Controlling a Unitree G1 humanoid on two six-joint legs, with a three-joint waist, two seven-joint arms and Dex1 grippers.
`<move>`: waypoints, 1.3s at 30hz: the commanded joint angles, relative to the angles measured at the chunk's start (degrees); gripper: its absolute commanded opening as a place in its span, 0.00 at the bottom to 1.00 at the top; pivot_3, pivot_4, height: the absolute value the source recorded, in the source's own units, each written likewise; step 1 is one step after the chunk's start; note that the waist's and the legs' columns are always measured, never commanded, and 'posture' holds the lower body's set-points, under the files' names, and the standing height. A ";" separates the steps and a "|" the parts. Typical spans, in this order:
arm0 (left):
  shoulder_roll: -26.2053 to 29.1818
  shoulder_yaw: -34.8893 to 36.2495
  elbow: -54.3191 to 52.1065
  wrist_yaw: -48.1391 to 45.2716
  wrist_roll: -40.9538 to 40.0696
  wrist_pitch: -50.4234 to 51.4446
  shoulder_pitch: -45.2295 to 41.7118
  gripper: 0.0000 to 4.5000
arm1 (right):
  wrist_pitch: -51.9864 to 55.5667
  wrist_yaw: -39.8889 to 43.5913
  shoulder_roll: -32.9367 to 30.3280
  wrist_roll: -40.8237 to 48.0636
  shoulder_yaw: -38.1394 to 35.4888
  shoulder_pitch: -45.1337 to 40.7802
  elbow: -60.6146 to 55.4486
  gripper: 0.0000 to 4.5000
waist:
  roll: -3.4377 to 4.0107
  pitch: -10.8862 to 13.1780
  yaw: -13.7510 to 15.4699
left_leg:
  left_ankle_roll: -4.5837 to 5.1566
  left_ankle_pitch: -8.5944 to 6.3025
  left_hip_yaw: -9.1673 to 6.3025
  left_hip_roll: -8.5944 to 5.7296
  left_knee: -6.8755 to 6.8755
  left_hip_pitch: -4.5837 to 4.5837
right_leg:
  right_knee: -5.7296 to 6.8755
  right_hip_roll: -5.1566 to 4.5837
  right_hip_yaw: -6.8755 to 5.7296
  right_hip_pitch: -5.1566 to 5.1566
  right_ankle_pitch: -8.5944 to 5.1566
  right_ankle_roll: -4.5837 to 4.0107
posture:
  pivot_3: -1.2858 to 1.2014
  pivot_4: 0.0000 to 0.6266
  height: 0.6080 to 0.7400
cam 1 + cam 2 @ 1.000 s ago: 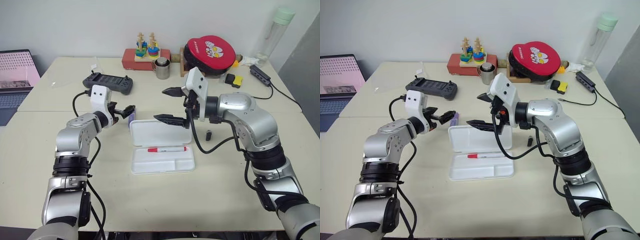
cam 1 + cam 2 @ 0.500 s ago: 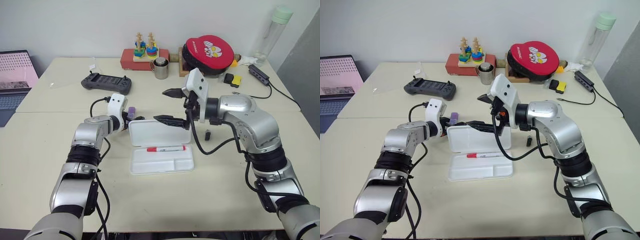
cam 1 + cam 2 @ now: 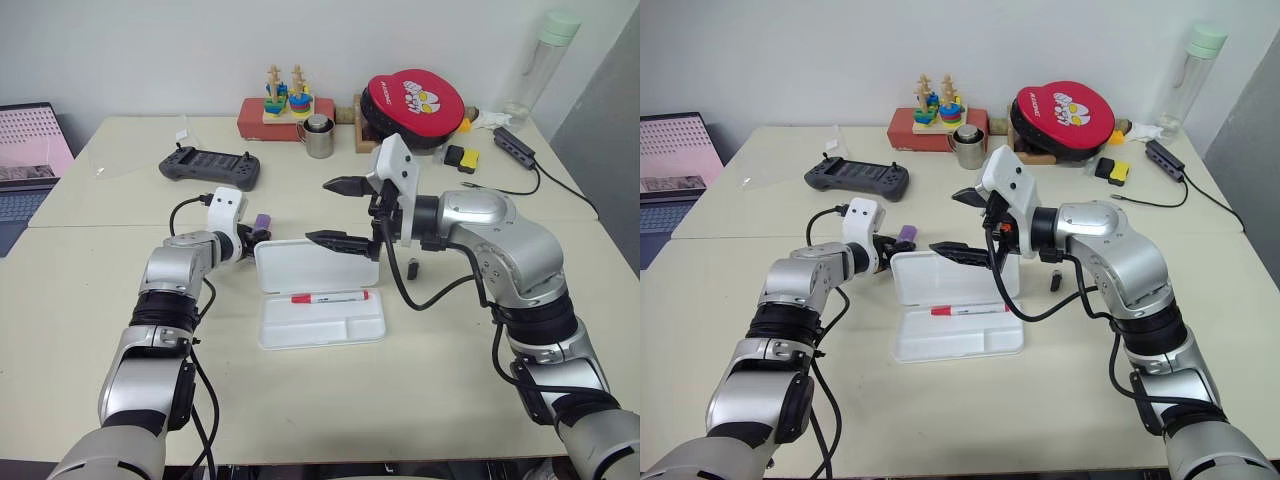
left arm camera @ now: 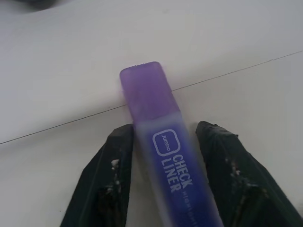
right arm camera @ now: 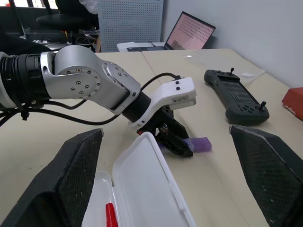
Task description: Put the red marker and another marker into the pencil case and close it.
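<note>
The white pencil case [image 3: 345,322] lies open mid-table, its lid [image 3: 315,265] tilted up at the far side. The red marker [image 3: 330,297] rests in the tray's long compartment. The purple marker [image 4: 161,156] lies on the table just left of the lid. My left gripper [image 3: 252,232] sits low over it, one black finger [image 4: 116,156] on each side, closing on its barrel. My right gripper [image 3: 338,212] hovers open above the lid's right part, pointing left, with nothing between its fingers.
A dark grey game controller [image 3: 210,167] lies behind the left arm. A small dark stubby object [image 3: 412,269] stands right of the case. Along the back are a stacking toy [image 3: 283,95], metal cup [image 3: 320,137], red round bag [image 3: 415,100], bottle [image 3: 535,65] and power strip [image 3: 515,147].
My left gripper has come down to the purple marker and its jaws are closing in on it. The right gripper has stayed put.
</note>
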 commanded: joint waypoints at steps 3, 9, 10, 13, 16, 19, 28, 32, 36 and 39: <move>0.72 2.23 0.96 2.04 0.49 -0.76 -0.04 0.27 | -0.98 -1.06 -0.03 0.77 -2.39 -1.23 -0.04 1.00 | 0.00 0.00 0.00 | 0.00 0.00 0.02 0.00 0.00 0.00 | 0.00 -0.01 0.00 -0.01 0.00 0.00 | 0.52 0.24 1.00; 1.26 3.49 -1.03 0.16 -0.55 -4.62 -0.10 0.27 | -1.38 -1.66 0.07 0.97 -2.94 -2.11 1.37 1.00 | 0.00 0.00 -0.08 | 0.00 0.00 0.07 0.00 0.00 -0.03 | 0.04 -0.02 -0.02 -0.09 0.00 0.00 | 0.52 0.24 1.00; 1.79 4.00 -1.24 0.30 -0.25 -7.20 -0.36 0.27 | -1.21 -1.52 0.02 1.29 -3.22 -2.21 1.15 1.00 | 0.00 0.00 -0.10 | 0.00 0.00 0.07 0.00 0.00 -0.04 | 0.04 -0.03 -0.03 -0.10 0.00 0.00 | 0.52 0.24 1.00; 2.26 7.93 -2.72 -1.84 -3.40 -13.44 -1.97 0.27 | -0.67 -0.62 -0.53 2.35 -4.20 -2.24 0.26 1.00 | 0.00 0.00 -0.24 | 0.00 0.00 0.04 0.00 0.05 -0.18 | 0.03 -0.05 -0.07 -0.21 0.00 0.00 | 0.52 0.24 1.00; 5.20 6.34 -17.48 -16.46 -9.93 -15.76 -0.31 0.27 | 1.40 1.66 -3.20 5.62 -6.65 -1.68 -2.13 1.00 | -0.03 0.02 -0.38 | -0.01 0.00 -0.03 0.01 0.16 -0.43 | 0.03 -0.06 -0.13 -0.35 0.00 -0.01 | 0.52 0.24 1.00; 7.73 4.15 -29.77 -26.76 -16.65 -11.57 2.61 0.27 | 3.41 3.62 -6.39 8.59 -8.17 -0.95 -4.20 1.00 | -0.03 0.01 -0.32 | -0.01 0.00 -0.26 -0.06 0.77 -1.11 | 0.07 -0.22 -0.17 -0.71 0.01 -0.02 | 0.52 0.24 1.00; 21.44 -6.89 -42.79 -46.02 -18.37 -6.86 12.71 0.27 | 6.75 8.52 -17.78 12.49 -8.92 4.68 -9.46 1.00 | -0.01 0.02 -0.72 | 0.00 0.00 -0.15 -0.10 0.61 -0.94 | 0.14 -0.27 -0.14 -0.55 0.01 -0.02 | 0.52 0.24 1.00; 23.57 -11.82 -44.11 -48.10 -14.15 -10.02 16.68 0.27 | 7.48 8.71 -20.51 12.63 -8.45 7.16 -11.72 1.00 | -0.01 0.02 -0.39 | 0.02 -0.01 -0.14 -0.07 0.60 -0.80 | 0.12 -0.24 -0.15 -0.38 0.01 -0.02 | 0.52 0.24 1.00; 23.65 -14.52 -44.83 -47.85 -11.62 -10.37 18.71 0.27 | 8.64 9.54 -23.10 12.85 -6.28 10.01 -16.01 1.00 | -0.06 0.04 0.41 | 0.03 -0.01 -0.17 -0.07 0.63 -0.87 | 0.09 -0.24 -0.18 -0.39 0.01 -0.01 | 0.52 0.24 1.00; 22.66 -15.48 -44.67 -46.68 -9.60 -12.05 19.88 0.27 | 8.93 9.74 -24.44 12.13 -3.70 11.92 -18.54 1.00 | -0.07 0.05 0.74 | 0.03 -0.01 -0.16 -0.08 0.63 -0.88 | 0.06 -0.24 -0.17 -0.38 0.01 -0.01 | 0.52 0.24 1.00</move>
